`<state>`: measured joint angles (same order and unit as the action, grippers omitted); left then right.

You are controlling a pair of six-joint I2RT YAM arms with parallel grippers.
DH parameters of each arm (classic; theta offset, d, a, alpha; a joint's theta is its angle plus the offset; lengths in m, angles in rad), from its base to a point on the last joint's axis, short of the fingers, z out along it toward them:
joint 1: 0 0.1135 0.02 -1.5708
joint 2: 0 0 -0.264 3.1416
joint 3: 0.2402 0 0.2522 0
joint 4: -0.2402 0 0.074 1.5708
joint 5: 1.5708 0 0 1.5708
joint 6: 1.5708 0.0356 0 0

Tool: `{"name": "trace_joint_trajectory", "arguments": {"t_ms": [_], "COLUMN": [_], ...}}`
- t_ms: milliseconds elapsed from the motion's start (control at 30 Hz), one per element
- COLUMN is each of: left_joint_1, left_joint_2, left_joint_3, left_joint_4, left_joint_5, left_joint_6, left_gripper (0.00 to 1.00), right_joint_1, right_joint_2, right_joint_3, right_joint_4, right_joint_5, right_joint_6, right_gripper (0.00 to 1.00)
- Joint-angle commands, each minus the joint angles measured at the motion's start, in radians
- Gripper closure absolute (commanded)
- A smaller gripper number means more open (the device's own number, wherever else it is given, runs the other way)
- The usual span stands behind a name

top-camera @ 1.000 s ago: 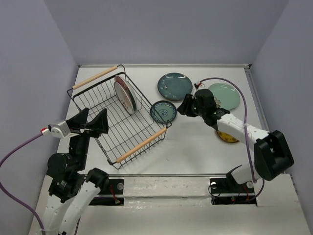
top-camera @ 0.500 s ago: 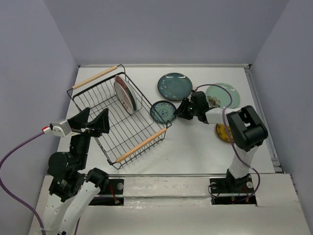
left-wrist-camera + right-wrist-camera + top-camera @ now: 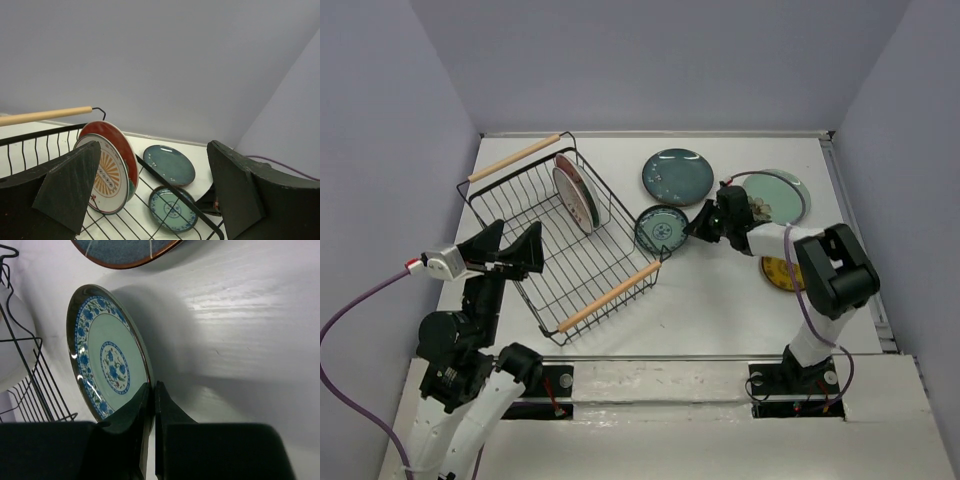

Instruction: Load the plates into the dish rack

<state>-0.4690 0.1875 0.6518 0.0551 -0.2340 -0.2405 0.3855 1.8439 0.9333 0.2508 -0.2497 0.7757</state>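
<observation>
The black wire dish rack sits left of centre with two plates standing in it, a red plate behind a cream-orange plate. My right gripper is shut on the right rim of the small teal patterned plate, which is tipped up on edge beside the rack's near corner. A dark teal plate and a pale mint plate lie flat behind it. The small yellow plate is partly hidden under the right arm. My left gripper hangs open over the rack's left side, holding nothing.
The rack's wooden handles lie along its near-right and far-left sides. Grey walls close the table at the back and both sides. A purple cable loops over the mint plate. The dark teal plate is just beyond the held one.
The right gripper has closed on the patterned plate's rim, and the plate has tipped up and shifted slightly right. The right arm's elbow swung inward. The left arm has not moved.
</observation>
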Motion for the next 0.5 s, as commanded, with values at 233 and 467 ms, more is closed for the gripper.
{"name": "trace_joint_trajectory", "arguments": {"t_ms": [233, 467], "left_joint_1": [0.043, 0.052], "left_joint_2": [-0.052, -0.068], "left_joint_3": [0.026, 0.042], "left_joint_4": [0.055, 0.012], "left_joint_5": [-0.042, -0.266], "left_joint_6": [-0.013, -0.063], "left_gripper": [0.01, 0.01], "right_joint_1": [0.246, 0.566], "right_joint_2": [-0.538, -0.256], "right_joint_3": [0.269, 0.715], "right_joint_4": [-0.413, -0.286], "right_joint_5": [0.880, 1.205], "right_joint_6": [-0.321, -0.744], "right_gripper": [0.93, 0.93]}}
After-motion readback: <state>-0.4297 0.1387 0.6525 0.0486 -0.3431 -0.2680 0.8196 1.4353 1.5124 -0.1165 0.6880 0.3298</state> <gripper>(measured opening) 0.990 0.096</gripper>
